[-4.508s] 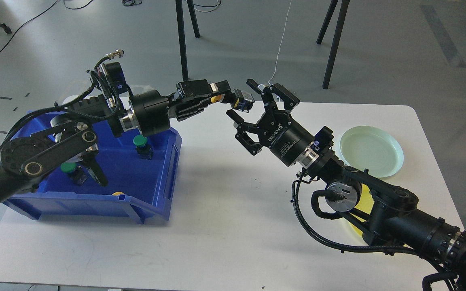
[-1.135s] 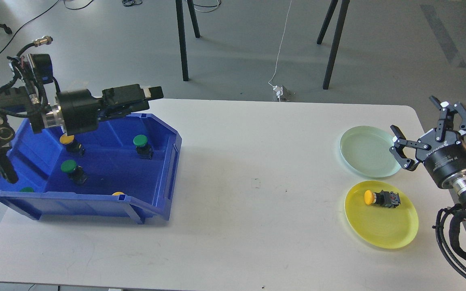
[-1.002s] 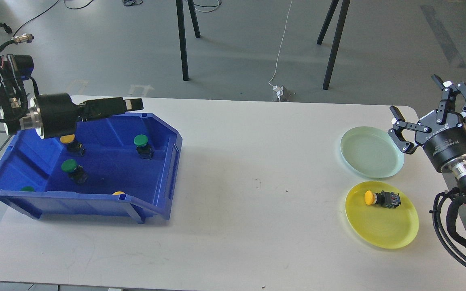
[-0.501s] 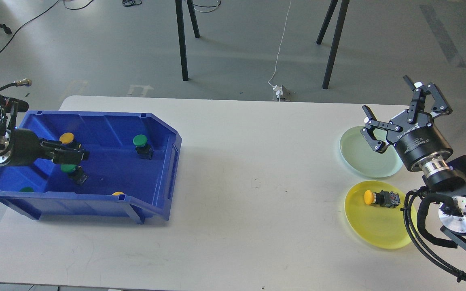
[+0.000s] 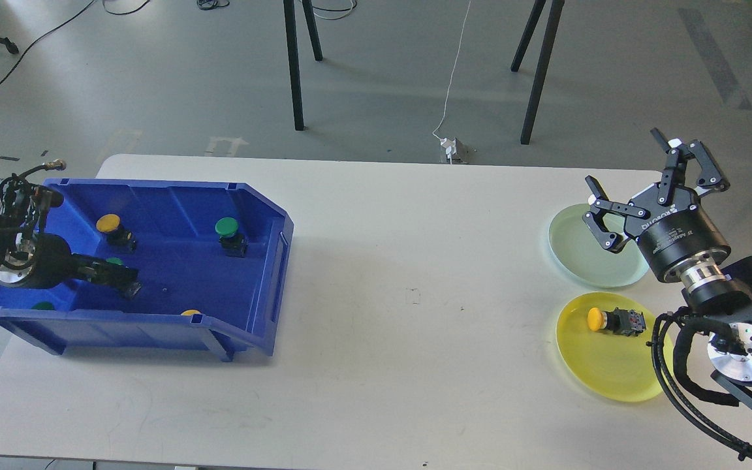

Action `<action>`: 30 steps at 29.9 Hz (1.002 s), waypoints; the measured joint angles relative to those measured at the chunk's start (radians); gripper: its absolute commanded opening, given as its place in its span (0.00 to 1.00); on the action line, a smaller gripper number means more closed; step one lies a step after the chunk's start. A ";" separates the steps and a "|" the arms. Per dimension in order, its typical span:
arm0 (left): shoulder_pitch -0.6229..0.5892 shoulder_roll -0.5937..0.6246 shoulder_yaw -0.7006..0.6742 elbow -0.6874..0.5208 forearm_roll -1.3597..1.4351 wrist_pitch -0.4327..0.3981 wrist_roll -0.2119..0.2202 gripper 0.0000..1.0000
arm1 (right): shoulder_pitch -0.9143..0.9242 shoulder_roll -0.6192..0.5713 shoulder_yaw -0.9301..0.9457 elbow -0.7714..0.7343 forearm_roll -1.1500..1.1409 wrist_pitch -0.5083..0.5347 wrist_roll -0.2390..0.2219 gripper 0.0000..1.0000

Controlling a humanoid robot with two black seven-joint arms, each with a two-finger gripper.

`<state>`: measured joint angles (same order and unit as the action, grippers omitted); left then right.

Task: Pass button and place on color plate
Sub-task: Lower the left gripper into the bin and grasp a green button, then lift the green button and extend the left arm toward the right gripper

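Left gripper reaches low into blue bin, tips at a green button; jaw state cannot be told. Right gripper raised over pale green plate, jaws wide, empty. Yellow button lies on yellow plate, nearer than the jaws.

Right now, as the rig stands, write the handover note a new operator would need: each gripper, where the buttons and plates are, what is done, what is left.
Left gripper: low inside the blue bin, at a green button it mostly hides; open or shut cannot be told.
Right gripper: open, empty, above the green plate.
Done: one yellow button lies on its side on the yellow plate.
Left: the green plate has nothing on it. In the bin remain a yellow button at the back, a green button near the right wall, and caps showing at the front wall. Each needs picking, passing and placing by colour.
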<state>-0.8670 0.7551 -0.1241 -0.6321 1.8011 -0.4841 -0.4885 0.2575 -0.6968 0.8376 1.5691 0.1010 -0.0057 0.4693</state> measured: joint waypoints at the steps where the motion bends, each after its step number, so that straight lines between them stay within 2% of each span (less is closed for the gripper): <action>1: 0.000 -0.006 0.000 0.007 0.000 0.003 0.000 0.95 | -0.003 0.000 0.000 0.000 0.000 0.000 0.000 0.97; 4: 0.000 -0.023 0.001 0.018 -0.002 0.007 0.000 0.89 | -0.009 0.000 0.000 0.000 0.000 0.002 0.001 0.97; 8: 0.001 -0.040 0.001 0.031 -0.002 0.014 0.000 0.73 | -0.019 0.000 0.007 0.000 0.000 0.003 0.002 0.97; 15: 0.002 -0.049 0.038 0.047 0.001 0.048 0.000 0.54 | -0.029 -0.001 0.010 0.000 0.000 0.004 0.003 0.97; 18: 0.001 -0.049 0.060 0.059 0.001 0.071 0.000 0.28 | -0.031 -0.001 0.011 0.000 0.000 0.004 0.003 0.97; 21: 0.001 -0.049 0.065 0.066 0.001 0.078 0.000 0.12 | -0.034 -0.001 0.011 -0.001 0.000 0.004 0.003 0.97; 30: -0.012 -0.044 0.060 0.039 -0.010 0.094 0.000 0.07 | -0.049 -0.001 0.014 -0.001 0.000 0.004 0.006 0.97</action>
<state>-0.8791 0.7113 -0.0641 -0.5929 1.7914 -0.3903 -0.4887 0.2083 -0.6981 0.8520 1.5677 0.1013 -0.0015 0.4754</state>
